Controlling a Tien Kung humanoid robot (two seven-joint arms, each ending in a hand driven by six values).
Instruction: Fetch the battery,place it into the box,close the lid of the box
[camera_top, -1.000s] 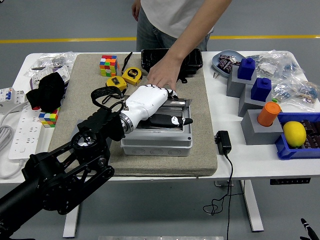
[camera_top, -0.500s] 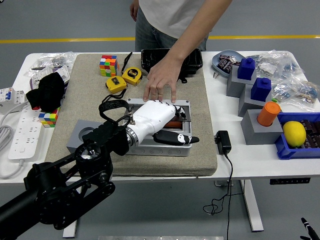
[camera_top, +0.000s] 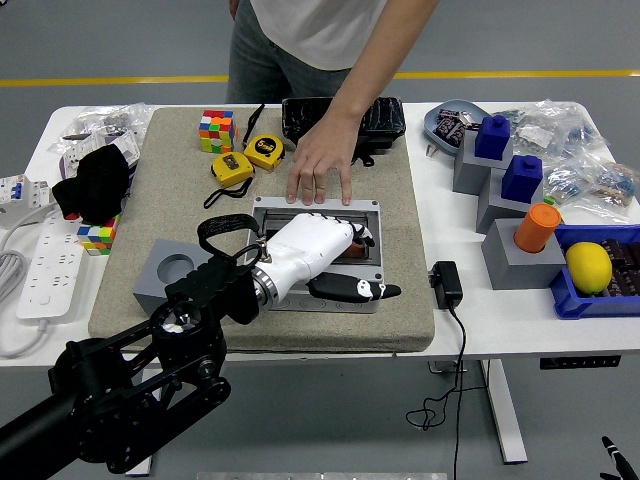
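1. The left hand (camera_top: 318, 252) is lying palm down over the grey box (camera_top: 318, 256) on the mat, hiding most of what is under it, so whether it holds anything cannot be told.
2. Something orange, possibly the battery (camera_top: 349, 250), is showing inside the box just under the fingers.
3. A person's hand (camera_top: 320, 170) is pressing on the box's far rim.

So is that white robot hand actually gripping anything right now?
Cannot be told: the left hand lies over the open box, hiding most of what is under it. A person's hand presses on the box's far edge.
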